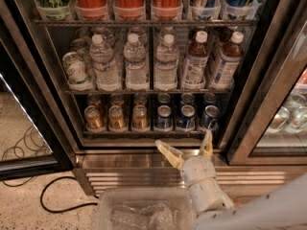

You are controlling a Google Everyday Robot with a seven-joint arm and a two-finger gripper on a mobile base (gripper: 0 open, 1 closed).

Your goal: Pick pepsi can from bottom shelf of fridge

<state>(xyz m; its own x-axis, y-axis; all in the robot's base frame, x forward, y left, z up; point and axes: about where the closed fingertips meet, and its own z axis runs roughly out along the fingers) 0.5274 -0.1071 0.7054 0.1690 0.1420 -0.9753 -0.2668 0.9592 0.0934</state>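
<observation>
Pepsi can [186, 118] sits front row on the right half of the bottom shelf [120, 133] of the fridge [53, 95]. It's one of several blue ones; the ones behind are mostly hidden, and the labels are too dim to read. The gripper [188, 148] hangs just below them in front of the steel base [129, 161], fingers [168, 152] spread wide with nothing between, touching no can. The white arm [207, 198] rises from the lower right, cut off by the edge. Gold-brown cans [117, 119] fill the shelf's left half, with water bottles [136, 63] on the rack above. A clear bin [139, 192], cropped at the bottom, holds crumpled plastic [139, 217].
</observation>
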